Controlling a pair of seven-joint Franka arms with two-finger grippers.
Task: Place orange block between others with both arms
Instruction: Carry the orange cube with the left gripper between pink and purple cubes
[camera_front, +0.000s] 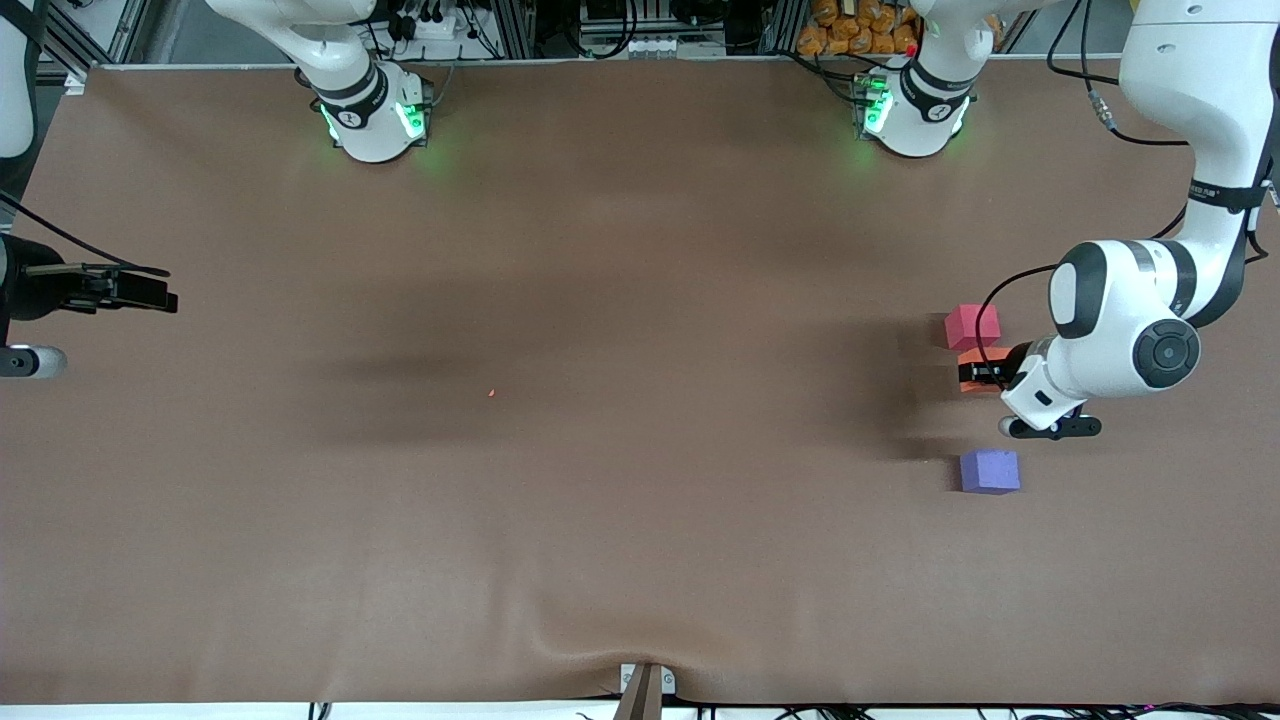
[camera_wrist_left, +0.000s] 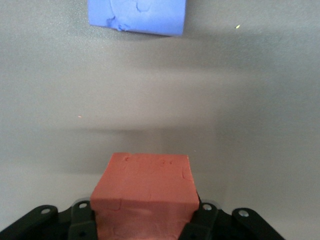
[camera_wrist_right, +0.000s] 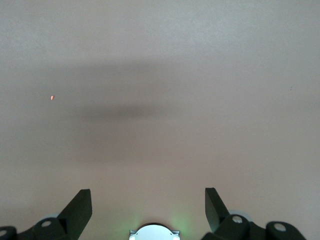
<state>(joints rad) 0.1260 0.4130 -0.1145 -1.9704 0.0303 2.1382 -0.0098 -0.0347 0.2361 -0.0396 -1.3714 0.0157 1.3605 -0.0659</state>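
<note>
Orange block (camera_front: 978, 362) sits clamped in my left gripper (camera_front: 985, 374), just beside the pinkish-red cube (camera_front: 972, 326); the purple cube (camera_front: 990, 471) lies nearer the camera. Right gripper (camera_wrist_right: 148, 205) waits, spread wide and empty, at the right arm's end of the table

A brown cloth (camera_front: 600, 450) covers the whole table, puckered into a fold at the middle of the edge nearest the front camera, where a small metal bracket (camera_front: 646, 684) sits. Along the opposite edge stand aluminium frames (camera_front: 520, 25), tangled cables (camera_front: 440, 25) and orange packets (camera_front: 855, 25).
</note>
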